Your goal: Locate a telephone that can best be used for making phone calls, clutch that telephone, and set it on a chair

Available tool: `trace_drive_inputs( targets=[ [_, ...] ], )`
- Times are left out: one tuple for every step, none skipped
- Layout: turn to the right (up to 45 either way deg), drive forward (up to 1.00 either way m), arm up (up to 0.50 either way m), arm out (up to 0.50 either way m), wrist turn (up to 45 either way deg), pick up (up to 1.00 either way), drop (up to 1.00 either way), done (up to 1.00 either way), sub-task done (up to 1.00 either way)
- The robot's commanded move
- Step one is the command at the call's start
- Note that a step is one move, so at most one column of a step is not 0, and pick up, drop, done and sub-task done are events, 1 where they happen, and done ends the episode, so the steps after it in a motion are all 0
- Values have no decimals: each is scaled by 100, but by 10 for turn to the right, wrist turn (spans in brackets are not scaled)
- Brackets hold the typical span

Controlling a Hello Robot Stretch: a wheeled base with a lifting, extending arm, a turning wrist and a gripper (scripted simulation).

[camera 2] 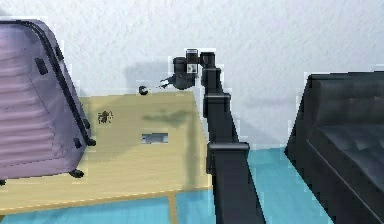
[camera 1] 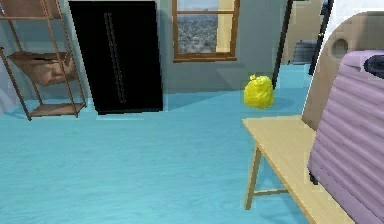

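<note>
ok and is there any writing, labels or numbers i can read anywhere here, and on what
None can be read.
White squares on the arm: black marks, not letters.
Purple suitcase and black cabinet: no print visible.
Small flat grey thing on the wooden table: too small to tell.
</note>
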Motion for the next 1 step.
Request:
trace_drive_inputs(
  targets=[
    [0,0,-30,0,0,0,0,0,0]
  ],
)
